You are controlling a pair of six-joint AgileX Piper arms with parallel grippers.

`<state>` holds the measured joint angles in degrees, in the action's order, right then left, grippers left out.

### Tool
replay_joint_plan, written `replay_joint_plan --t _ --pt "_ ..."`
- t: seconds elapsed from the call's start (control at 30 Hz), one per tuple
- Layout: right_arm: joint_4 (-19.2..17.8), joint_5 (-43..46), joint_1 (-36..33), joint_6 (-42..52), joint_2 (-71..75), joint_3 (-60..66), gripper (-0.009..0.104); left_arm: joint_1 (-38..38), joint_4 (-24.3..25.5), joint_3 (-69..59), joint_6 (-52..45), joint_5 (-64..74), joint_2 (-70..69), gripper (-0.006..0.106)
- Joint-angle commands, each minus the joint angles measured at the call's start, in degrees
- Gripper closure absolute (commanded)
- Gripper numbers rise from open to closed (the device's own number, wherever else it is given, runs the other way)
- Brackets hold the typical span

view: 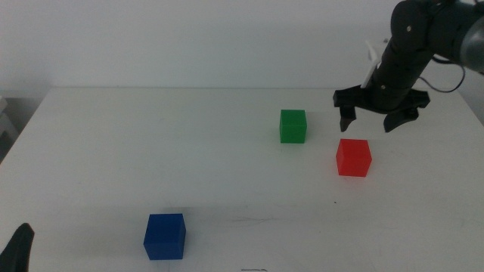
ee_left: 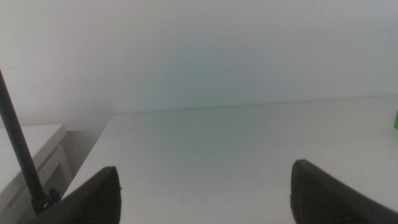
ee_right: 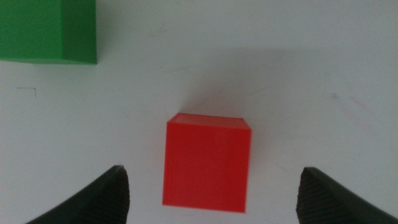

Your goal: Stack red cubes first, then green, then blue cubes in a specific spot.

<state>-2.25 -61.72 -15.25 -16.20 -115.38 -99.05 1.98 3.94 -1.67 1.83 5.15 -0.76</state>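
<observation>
- While the right gripper point(view: 370, 119) hangs above the table point(view: 189, 159) with its jaws spread wide and empty, the red cube point(view: 354, 157) sits just in front of and below it, not touched; in the right wrist view the red cube point(ee_right: 208, 163) lies roughly centred between the two jaws.
- Because the cube looks slightly turned relative to the jaws, closing may twist or skid it rather than seat it flat.
- Since the green cube point(view: 293, 126) stands near, off to the gripper's side, a wide-open jaw could nudge it.
- Far from this gripper, the blue cube point(view: 165, 236) rests close to the waiting left gripper point(view: 18, 249), whose jaws stand apart with nothing between them.
</observation>
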Motion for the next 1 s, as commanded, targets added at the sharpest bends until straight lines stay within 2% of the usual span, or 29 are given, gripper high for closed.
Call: replay_joint_plan --t 0.0,0.47,0.57,0.73,0.97 --pt "0.2 1.2 0.0 0.0 1.8 -2.1 0.001 -0.1 -0.2 0.3 0.4 -4.5 -1.2 0.007" --pt "0.0 2.0 0.0 -0.2 -4.4 -2.1 0.001 -0.1 -0.2 0.3 0.4 -4.5 -1.2 0.007" --pt "0.0 2.5 0.0 -0.2 -5.0 -2.1 0.004 -0.1 -0.2 0.3 0.4 -4.5 -1.2 0.007" --pt "0.2 2.5 0.0 -1.2 -5.1 -2.1 0.017 -0.1 -0.2 0.3 0.4 -4.5 -1.2 0.007" --pt "1.3 2.3 0.0 -2.3 -6.5 -2.1 0.052 -0.1 -0.2 0.3 0.4 -4.5 -1.2 0.007"
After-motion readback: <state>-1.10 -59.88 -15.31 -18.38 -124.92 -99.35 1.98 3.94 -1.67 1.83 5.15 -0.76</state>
